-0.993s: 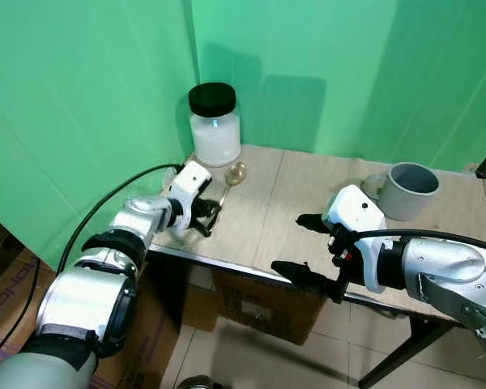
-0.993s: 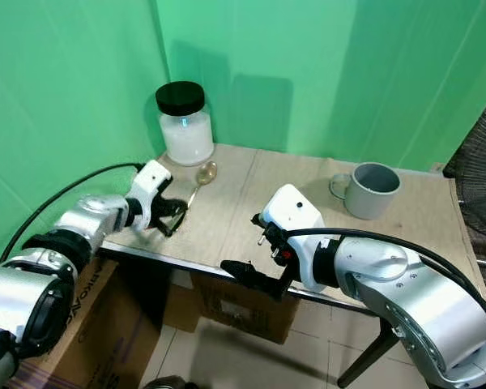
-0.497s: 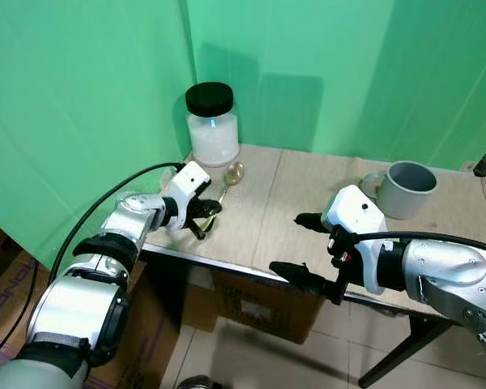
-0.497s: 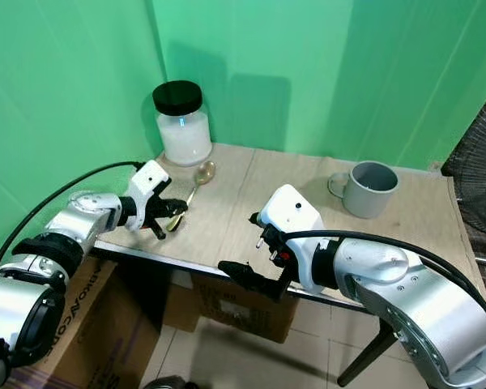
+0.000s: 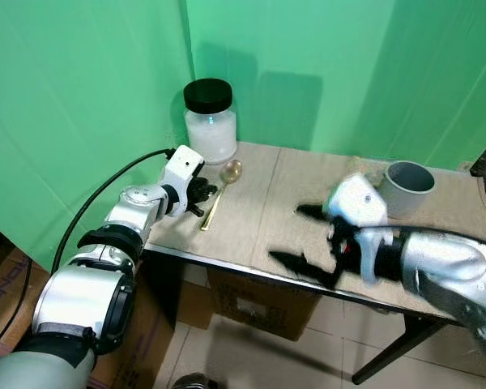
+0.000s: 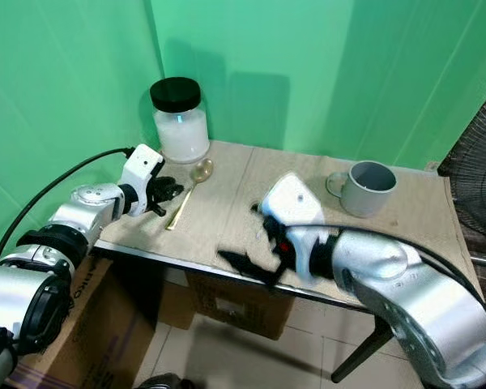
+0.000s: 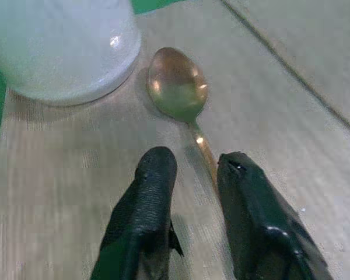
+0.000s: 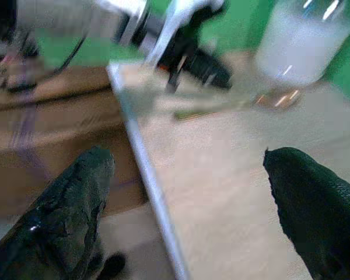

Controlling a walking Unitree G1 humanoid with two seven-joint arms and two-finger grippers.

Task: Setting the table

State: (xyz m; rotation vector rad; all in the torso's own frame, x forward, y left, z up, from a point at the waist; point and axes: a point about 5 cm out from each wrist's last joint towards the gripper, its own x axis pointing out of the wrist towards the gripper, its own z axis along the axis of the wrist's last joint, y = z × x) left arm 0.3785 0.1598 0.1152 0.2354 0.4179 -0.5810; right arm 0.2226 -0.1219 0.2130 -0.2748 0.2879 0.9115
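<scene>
Low in the frame, cardboard boxes [image 5: 259, 304] sit on the floor under the front edge of the wooden bench [image 5: 308, 194]. Just above that edge, right of centre and blurred, the right gripper [image 5: 308, 237] hangs with its two black fingers spread wide, one over the bench top and one out past the edge, with nothing between them. At the left of the frame the left gripper [image 5: 201, 193] hovers low over the bench beside the handle of a gold spoon [image 5: 219, 190]; in the left wrist view its fingers [image 7: 154, 198] stand slightly apart, the handle running past the gap and not pinched. The spoon lies flat, its bowl pointing toward a lidded jar of white powder [image 5: 210, 120] in the upper left, near the green backdrop [image 5: 324, 57]. A grey mug [image 5: 407, 187] stands upright at the far right of the bench.
</scene>
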